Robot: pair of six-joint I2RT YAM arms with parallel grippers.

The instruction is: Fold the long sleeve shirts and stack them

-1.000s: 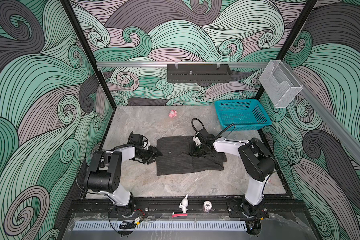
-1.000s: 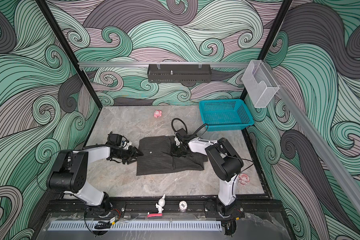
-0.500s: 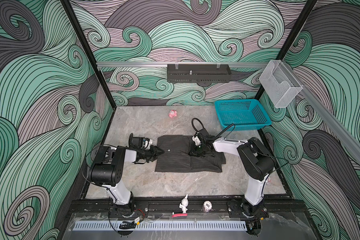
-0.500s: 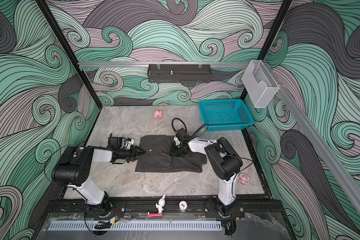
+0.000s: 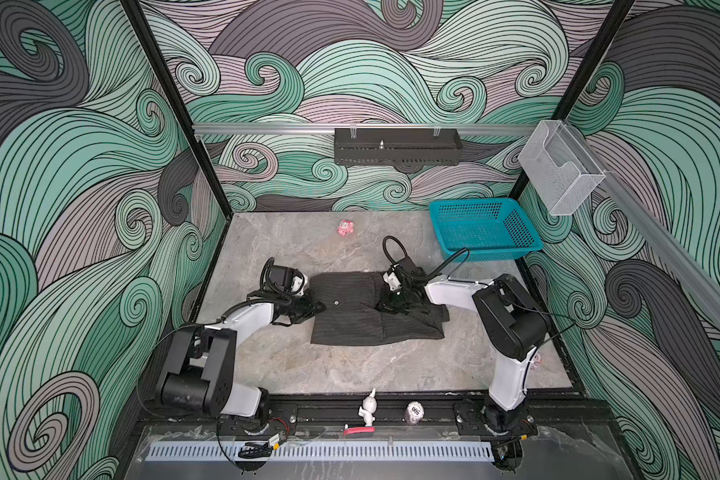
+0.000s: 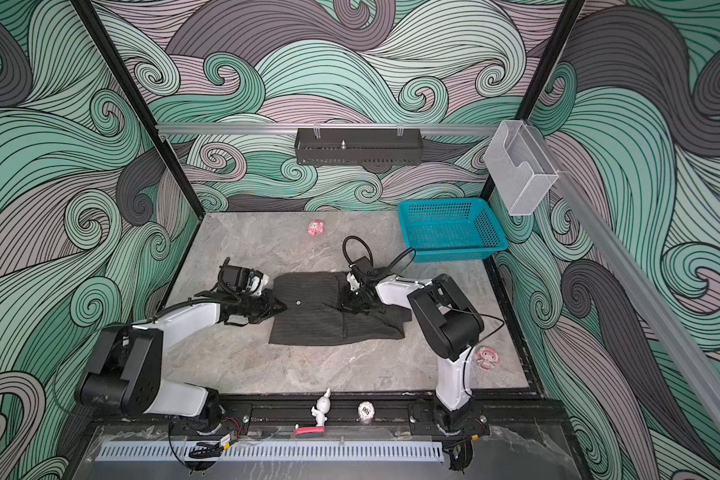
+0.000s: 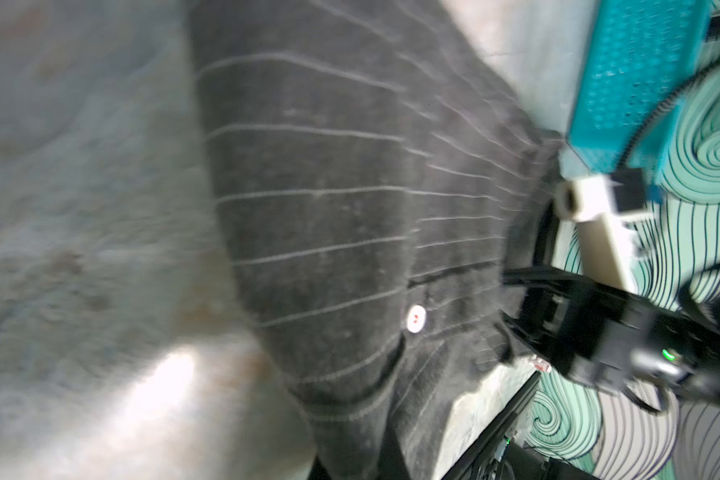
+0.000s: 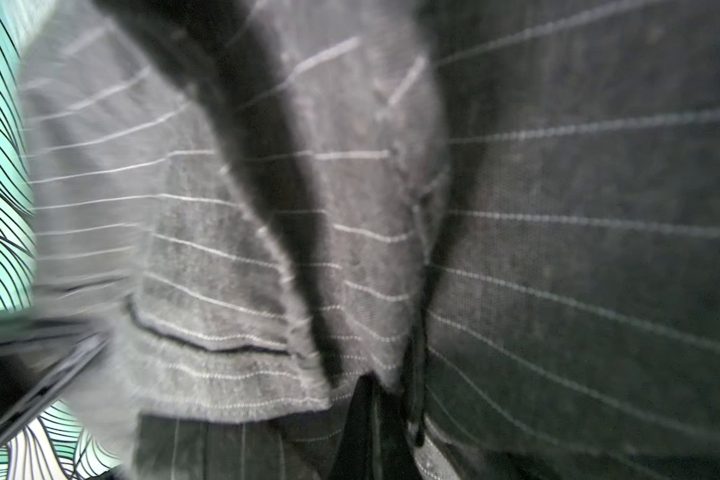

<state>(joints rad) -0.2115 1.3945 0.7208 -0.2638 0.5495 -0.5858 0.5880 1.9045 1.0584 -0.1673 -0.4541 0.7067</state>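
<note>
L tool [image 5: 319, 308] closed at shirt [image 5: 350, 328] edge, grip unclear; R tool [image 5: 391, 303] pinching shirt. Thin pinch may slip, skewing fold.

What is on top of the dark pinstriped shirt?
The right end effector sits on the shirt, shut on bunched fabric; a white button shows too. Its folded layers hide whatever lies beneath.

Four things were laid on the grey stone-patterned table [image 5: 308, 365].
A dark pinstriped shirt [image 5: 350, 320] was spread near the middle, a teal basket [image 5: 487, 253] set in the far right corner, a pink toy [image 5: 345, 228] at the back, and a pink figure [image 6: 486, 358] by the right edge.
</note>
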